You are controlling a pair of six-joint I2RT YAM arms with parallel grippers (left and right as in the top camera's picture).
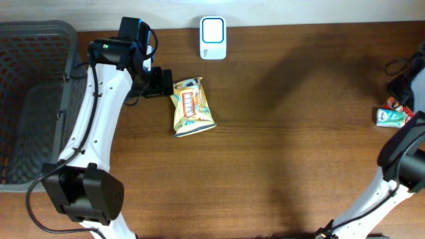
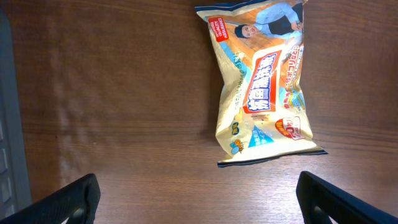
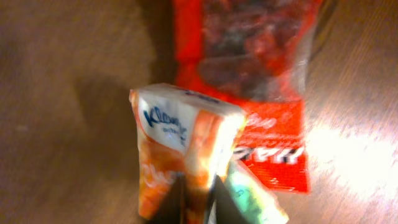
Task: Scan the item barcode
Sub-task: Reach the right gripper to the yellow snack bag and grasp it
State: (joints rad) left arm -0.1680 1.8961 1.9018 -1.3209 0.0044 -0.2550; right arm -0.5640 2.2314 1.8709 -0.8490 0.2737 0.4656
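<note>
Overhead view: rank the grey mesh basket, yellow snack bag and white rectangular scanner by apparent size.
1. grey mesh basket, largest though cropped by the frame
2. yellow snack bag
3. white rectangular scanner

The brown wooden worktop (image 1: 285,146) is carrying almost everything before me. A cream and orange snack bag (image 1: 192,106) is lying flat on it, printed face up, left of the middle. A white scanner (image 1: 213,38) is sitting at the far edge, near the bag but apart from it. A dark mesh basket (image 1: 33,40) is occupying my left end. At my right edge a red packet (image 3: 273,143) is lying on the wood, a green and white packet (image 1: 392,117) just beside it. An orange and white tissue pack (image 3: 180,137) is overlapping the red one, and my right gripper is holding it off the wood.
</note>
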